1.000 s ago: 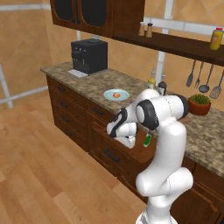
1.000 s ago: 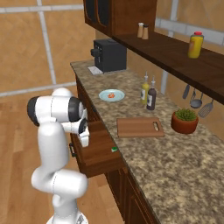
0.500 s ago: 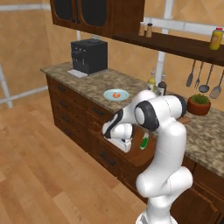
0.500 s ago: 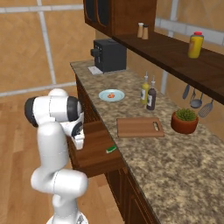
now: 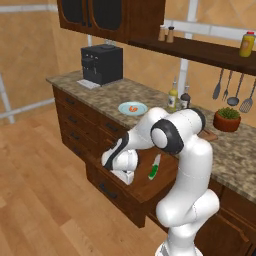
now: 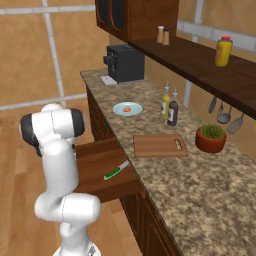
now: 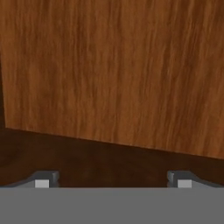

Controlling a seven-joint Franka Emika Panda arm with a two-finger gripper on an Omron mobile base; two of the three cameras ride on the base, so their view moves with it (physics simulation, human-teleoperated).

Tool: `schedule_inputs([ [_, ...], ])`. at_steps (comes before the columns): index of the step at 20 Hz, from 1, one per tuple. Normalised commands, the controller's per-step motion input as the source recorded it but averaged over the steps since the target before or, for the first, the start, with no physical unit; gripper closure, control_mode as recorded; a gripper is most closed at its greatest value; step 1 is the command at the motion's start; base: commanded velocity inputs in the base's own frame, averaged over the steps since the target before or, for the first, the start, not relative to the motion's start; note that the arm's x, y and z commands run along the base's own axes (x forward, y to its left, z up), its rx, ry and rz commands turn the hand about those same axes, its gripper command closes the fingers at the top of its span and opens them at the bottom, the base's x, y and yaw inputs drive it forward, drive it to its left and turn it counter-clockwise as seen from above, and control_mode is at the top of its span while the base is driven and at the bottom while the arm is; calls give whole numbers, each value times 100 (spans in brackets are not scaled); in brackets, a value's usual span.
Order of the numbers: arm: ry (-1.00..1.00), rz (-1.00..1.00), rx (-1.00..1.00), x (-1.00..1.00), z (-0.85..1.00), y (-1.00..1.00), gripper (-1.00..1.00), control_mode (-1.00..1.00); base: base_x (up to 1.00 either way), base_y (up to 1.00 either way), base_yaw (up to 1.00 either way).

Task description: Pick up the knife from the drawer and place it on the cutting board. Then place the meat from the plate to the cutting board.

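Wood grain is what my hand view gives me: the plain floor of the wide dark-brown wooden drawer (image 7: 113,74) close below, a darker wall of it along the bottom, and my tool (image 7: 113,179) with its two tips well apart, nothing between them. The base views add what that close look cannot. From the left, my tool (image 5: 120,167) hangs low over the front left part of the pulled-out drawer (image 5: 140,192), whose black bar handle (image 5: 107,191) shows on the front panel. Just beside my hand lies the small knife with the bright green handle and pale blade (image 5: 154,167); its long axis runs roughly front to back in the drawer, handle toward the drawer front, blade toward the desk (image 5: 235,155). From the right, the knife (image 6: 116,170) lies slantwise on the drawer (image 6: 102,167) floor, untouched.

Farther back on the speckled stone desk (image 6: 200,195), the right view shows the whole medium-brown rectangular cutting board (image 6: 159,145), its slot handle at the end nearer the potted plant (image 6: 211,137). Beyond it sits the round light-blue plate (image 6: 127,109) carrying the small orange-pink piece of meat (image 6: 127,108).
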Motion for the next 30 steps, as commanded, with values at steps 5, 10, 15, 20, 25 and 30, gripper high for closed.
schedule_inputs([
  [5, 2, -7, 0, -30, 2, 100, -100, -100, 0, 0, 0],
  [10, 1, -5, -1, -26, 12, 87, -100, -100, 0, 0, 0],
  [15, 2, -6, -5, 0, 23, 0, -100, -100, 0, 0, 0],
  [20, 7, -4, -1, 33, 17, -85, -100, -100, 0, 0, 0],
  [25, 0, 3, -1, 25, 7, -100, -100, -100, 0, 0, 0],
  [30, 1, 28, -12, 17, 0, -82, -100, -100, 0, 0, 0],
])
